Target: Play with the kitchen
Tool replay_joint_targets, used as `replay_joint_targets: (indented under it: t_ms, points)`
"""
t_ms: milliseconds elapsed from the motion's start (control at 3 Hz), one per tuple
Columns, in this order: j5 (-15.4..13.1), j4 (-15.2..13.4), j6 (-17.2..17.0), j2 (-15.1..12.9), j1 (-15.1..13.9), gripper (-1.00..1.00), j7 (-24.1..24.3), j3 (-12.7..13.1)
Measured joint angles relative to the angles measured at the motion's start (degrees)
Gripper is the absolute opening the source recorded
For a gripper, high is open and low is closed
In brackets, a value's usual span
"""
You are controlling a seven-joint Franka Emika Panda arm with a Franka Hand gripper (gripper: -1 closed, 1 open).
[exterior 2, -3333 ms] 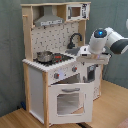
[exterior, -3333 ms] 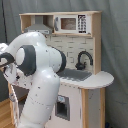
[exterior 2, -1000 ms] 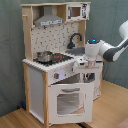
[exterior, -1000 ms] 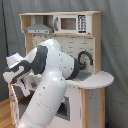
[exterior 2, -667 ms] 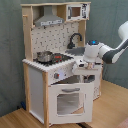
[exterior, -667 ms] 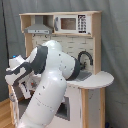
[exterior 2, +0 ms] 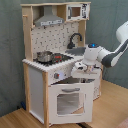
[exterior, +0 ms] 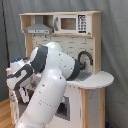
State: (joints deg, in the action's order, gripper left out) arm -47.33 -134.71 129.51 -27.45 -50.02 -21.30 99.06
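The toy kitchen point(exterior 2: 55, 75) is white and light wood, with a grey hood point(exterior 2: 50, 20), a small microwave point(exterior 2: 75, 11) and a black faucet point(exterior 2: 75, 39). A metal pot point(exterior 2: 45, 56) stands on the black-red stovetop point(exterior 2: 60, 58). Below are the knobs point(exterior 2: 60, 75) and the oven door point(exterior 2: 67, 100). My gripper point(exterior 2: 82, 67) hangs at the counter's front corner beside the sink, just above the oven door's top right. In the first exterior view the gripper point(exterior: 19, 90) is low at the left, and my white arm hides the stovetop and oven.
The rounded counter end point(exterior: 102, 80) juts out at the first exterior view's right, with the faucet point(exterior: 86, 56) above it. A wooden floor point(exterior 2: 110, 107) lies around the kitchen, and a dark curtain point(exterior 2: 107, 20) hangs behind.
Since 3.3 s ago the arm has swung down and in toward the kitchen's front corner. Over the last second it sank only slightly.
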Motion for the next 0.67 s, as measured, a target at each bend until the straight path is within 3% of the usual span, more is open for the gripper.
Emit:
replay_joint_targets:
  t_ms: [667]
  points:
    - [0.00,-1.55,4.17,-0.11,7.12,-1.00,5.31,-6.85]
